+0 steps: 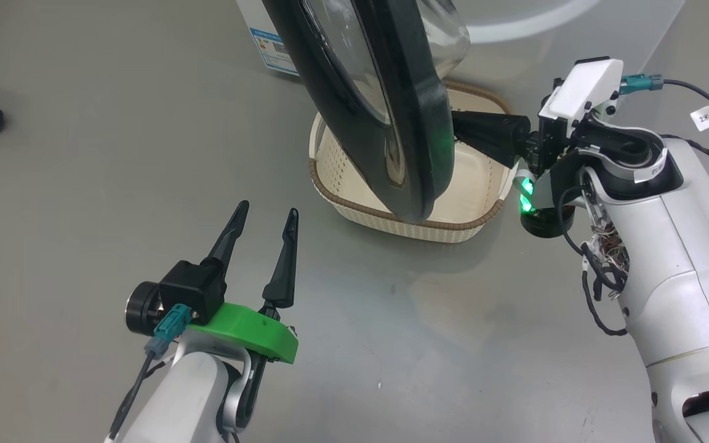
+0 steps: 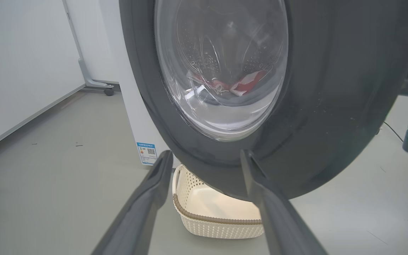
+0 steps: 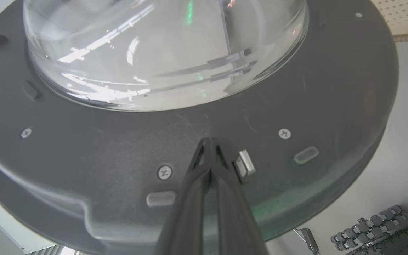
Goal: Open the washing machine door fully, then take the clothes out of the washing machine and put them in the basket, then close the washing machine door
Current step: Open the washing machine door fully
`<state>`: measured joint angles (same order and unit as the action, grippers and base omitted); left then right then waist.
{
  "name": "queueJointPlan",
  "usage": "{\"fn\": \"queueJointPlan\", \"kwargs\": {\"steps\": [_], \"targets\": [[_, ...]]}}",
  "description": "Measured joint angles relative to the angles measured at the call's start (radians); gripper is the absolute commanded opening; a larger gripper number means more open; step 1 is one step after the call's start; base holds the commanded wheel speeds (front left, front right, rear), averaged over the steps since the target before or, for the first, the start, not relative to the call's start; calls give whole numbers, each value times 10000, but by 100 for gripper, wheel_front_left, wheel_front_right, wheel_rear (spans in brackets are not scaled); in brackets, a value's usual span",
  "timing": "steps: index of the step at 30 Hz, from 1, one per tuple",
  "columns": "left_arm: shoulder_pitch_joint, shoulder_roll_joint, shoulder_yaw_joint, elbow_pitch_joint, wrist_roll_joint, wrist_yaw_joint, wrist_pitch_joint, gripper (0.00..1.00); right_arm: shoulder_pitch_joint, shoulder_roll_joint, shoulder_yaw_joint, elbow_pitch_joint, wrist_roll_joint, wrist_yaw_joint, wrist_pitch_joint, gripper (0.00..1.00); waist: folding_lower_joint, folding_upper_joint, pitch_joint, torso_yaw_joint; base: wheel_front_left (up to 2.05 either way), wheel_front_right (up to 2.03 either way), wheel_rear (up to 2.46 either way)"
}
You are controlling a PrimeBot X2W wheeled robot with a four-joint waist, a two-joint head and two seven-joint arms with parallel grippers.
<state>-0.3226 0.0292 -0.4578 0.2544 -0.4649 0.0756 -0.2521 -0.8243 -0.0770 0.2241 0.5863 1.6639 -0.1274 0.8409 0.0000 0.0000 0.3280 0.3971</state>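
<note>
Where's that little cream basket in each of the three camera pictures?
Head view: basket centre, under the washing machine door.
Left wrist view: basket bottom centre, below the door.
Right wrist view: basket top right corner, behind the door.
Shared landmark: the door's black rim.

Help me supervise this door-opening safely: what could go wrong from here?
The shut right tool rests its tips on the inner face of the washing machine door beside the metal latch, so it may slip off. Pushed wider, the door could swing into the open left tool poised on its outer side.
</note>
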Motion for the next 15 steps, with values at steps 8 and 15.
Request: {"fn": "queueJointPlan", "kwargs": {"steps": [8,15], "targets": [[110,2,0,-2,0,0,0,100,305,-6,1062,-499,715,0,-15,0,0,0,-55,67,0,0,0],[161,2,8,-29,0,82,0,100,456,0,1718,-830,1149,-2,-257,0,0,0,-63,78,0,0,0]]}}
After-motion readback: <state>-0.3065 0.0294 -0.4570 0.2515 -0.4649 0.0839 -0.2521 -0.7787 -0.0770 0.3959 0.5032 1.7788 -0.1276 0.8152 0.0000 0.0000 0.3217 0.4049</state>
